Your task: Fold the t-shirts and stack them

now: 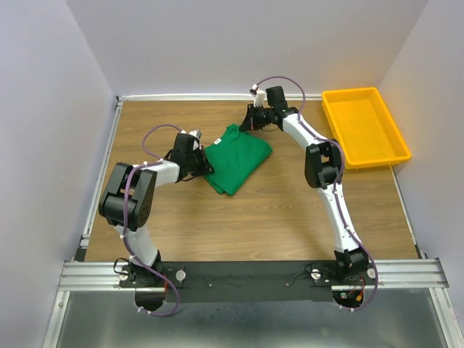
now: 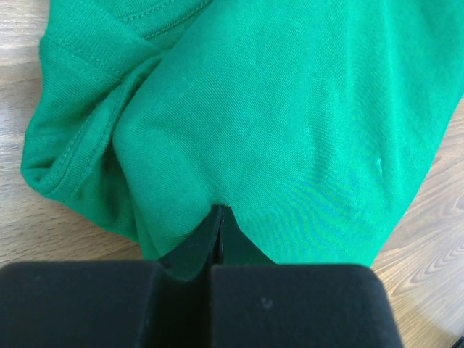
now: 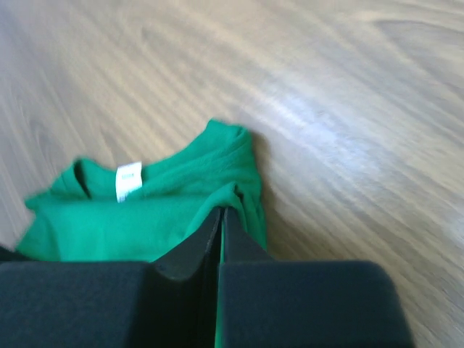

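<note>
- T-shirt: green, part-folded, lies on worktop approx. mid-width, closer to far edge than near edge.
- Long axis: oblique, approx. from far-right to near-left. The collar end points to the far edge, and the neck label shows in right wrist view.
- Left tool: fingers together, clamped on a fold of fabric at the shirt's left margin. The rest of the garment extends away from it toward the right edge.
- Right tool: fingers together, nipped on fabric at the collar end. The garment lies from it toward the near edge.
- Key relation: both tools grip the far/left side, and the free bulk lies on the near-right side. Est. the next fold carries the held margins across that bulk, transverse to the long axis.
- Arm proximity: each arm is already at its own margin. The left is closer to the free near corner by a clear amt.
- Yellow bin: far-right corner, well apart from the shirt.
- Risk (est.): uneven pull between the tools skews the fold.
</note>
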You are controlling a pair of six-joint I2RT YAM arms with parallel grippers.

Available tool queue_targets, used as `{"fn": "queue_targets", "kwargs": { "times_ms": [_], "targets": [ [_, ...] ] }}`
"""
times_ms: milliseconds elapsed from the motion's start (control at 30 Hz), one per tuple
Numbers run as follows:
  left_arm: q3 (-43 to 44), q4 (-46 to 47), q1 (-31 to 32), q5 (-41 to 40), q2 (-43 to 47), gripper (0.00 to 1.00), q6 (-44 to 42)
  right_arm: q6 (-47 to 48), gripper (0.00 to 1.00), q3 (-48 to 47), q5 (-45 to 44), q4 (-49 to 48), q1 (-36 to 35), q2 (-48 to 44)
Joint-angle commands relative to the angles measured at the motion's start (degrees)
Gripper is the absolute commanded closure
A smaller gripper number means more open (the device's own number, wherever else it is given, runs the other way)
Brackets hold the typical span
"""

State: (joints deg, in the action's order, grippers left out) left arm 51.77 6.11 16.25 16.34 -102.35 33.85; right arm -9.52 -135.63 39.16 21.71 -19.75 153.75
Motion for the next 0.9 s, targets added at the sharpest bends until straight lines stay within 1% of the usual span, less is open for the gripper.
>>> {"fn": "queue_targets", "kwargs": {
  "times_ms": [0,67,100,133,167,200,233,267,300,367,400,433,467,500,533,600,733,867],
  "targets": [
    [-0.8,-1.7,-0.2,-1.0,-1.9,1.0,-1.4,-13.3,0.88,-0.3,-9.2,-6.1,0.0,2.1],
    [-1.1,-1.8,-0.3,-1.2,-1.8,1.0,-1.3,-16.9,0.82,0.3,-11.8,-7.1,0.1,2.1],
    [-1.1,-1.8,-0.3,-1.4,-1.7,1.0,-1.2,-18.4,0.74,0.7,-11.2,-7.6,0.1,2.1],
    [-1.1,-1.7,-0.2,-1.4,-1.5,1.0,-1.2,-20.6,0.67,1.3,-8.7,-9.3,0.6,1.8],
    [-1.1,-1.6,-0.2,-1.7,-1.5,1.0,-1.2,-21.1,0.67,1.3,-8.7,-10.0,0.8,1.6],
    [-1.2,-1.5,-0.2,-1.7,-1.0,1.0,-1.2,-20.8,0.63,1.2,-5.5,-10.5,1.0,1.3],
    [-1.3,-0.6,-0.2,-1.8,-0.5,1.0,-1.2,-18.1,0.59,1.1,-3.0,-10.8,1.7,0.9],
    [-1.4,-0.1,-0.3,-1.9,0.5,1.0,-1.2,-15.9,0.59,0.7,0.0,-10.9,2.2,-0.3],
    [-1.2,0.2,-0.3,-1.9,0.8,1.0,-1.2,-11.0,0.57,1.2,6.2,-10.9,2.6,-1.1],
    [-0.3,0.9,-0.2,-1.8,1.7,1.0,-1.8,-5.4,0.58,2.6,13.8,-11.2,4.0,-3.2],
    [0.1,1.0,-0.2,-1.7,2.3,1.0,-2.1,-3.2,0.6,3.7,17.8,-11.1,4.3,-6.0],
    [1.0,1.0,-0.3,-1.5,2.4,1.0,-2.4,1.6,0.62,7.6,19.5,-11.1,4.5,-7.7],
    [1.4,1.0,-0.2,-1.2,2.7,1.0,-2.9,3.6,0.65,9.6,20.4,-11.0,4.4,-9.0],
    [1.9,1.0,-0.2,-0.8,2.9,1.0,-3.2,6.1,0.75,11.3,22.4,-11.0,4.0,-11.1],
    [2.3,1.0,-0.2,-0.6,2.9,1.0,-3.3,6.6,0.83,13.2,23.6,-10.7,3.8,-11.4],
    [2.8,1.0,-0.2,0.1,2.7,1.0,-4.0,7.1,0.99,14.1,25.4,-9.2,3.2,-10.9],
    [2.4,1.2,-0.2,1.3,2.2,1.0,-4.2,7.5,1.0,13.7,23.6,-7.0,1.9,-9.1],
    [0.3,2.3,-0.2,1.9,2.8,1.0,-3.9,6.8,0.99,10.2,19.8,-5.0,0.5,-5.4]
  ]
}}
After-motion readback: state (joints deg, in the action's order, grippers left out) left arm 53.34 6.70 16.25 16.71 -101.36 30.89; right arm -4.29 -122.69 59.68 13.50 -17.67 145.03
